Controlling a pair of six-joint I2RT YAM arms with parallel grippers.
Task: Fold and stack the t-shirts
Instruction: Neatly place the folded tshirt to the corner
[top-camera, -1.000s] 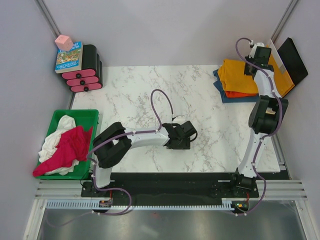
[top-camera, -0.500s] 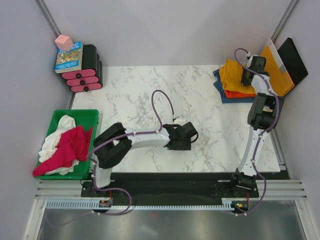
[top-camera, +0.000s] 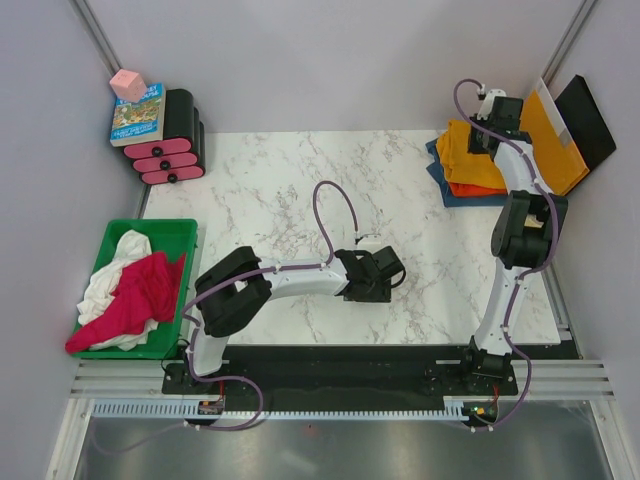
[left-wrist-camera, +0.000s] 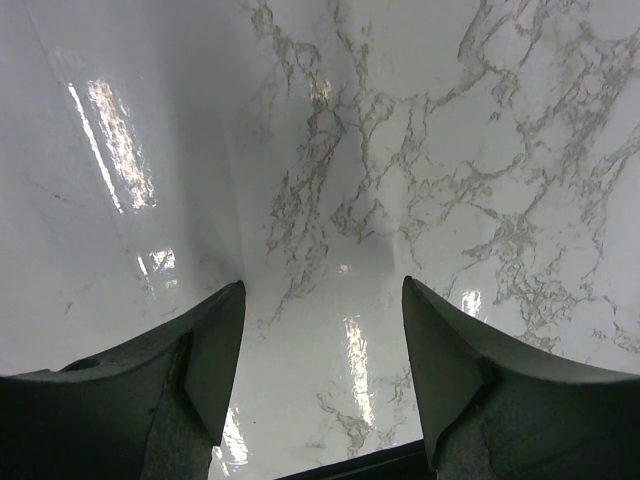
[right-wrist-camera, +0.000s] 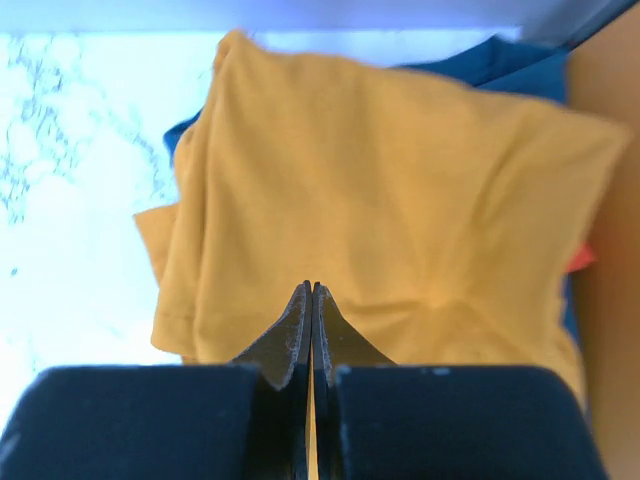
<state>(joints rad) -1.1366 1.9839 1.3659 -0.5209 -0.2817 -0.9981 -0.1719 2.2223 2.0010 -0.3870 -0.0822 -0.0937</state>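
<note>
Right gripper (right-wrist-camera: 311, 292) pinched shut, holding nothing, over the mustard-yellow shirt (right-wrist-camera: 380, 190); left gripper (left-wrist-camera: 322, 292) partly open, empty, above the marble table (left-wrist-camera: 450, 150).
Only the wrist cam shows those closed tips; only overhead shows the magenta shirt (top-camera: 140, 295) and white shirt (top-camera: 112, 262) in the green bin (top-camera: 188, 232). Left gripper's slid a bit right since a second ago. Five shirts: three stacked (yellow, red-orange shirt (top-camera: 466, 188), dark blue shirt (top-camera: 470, 199)), two binned.
</note>
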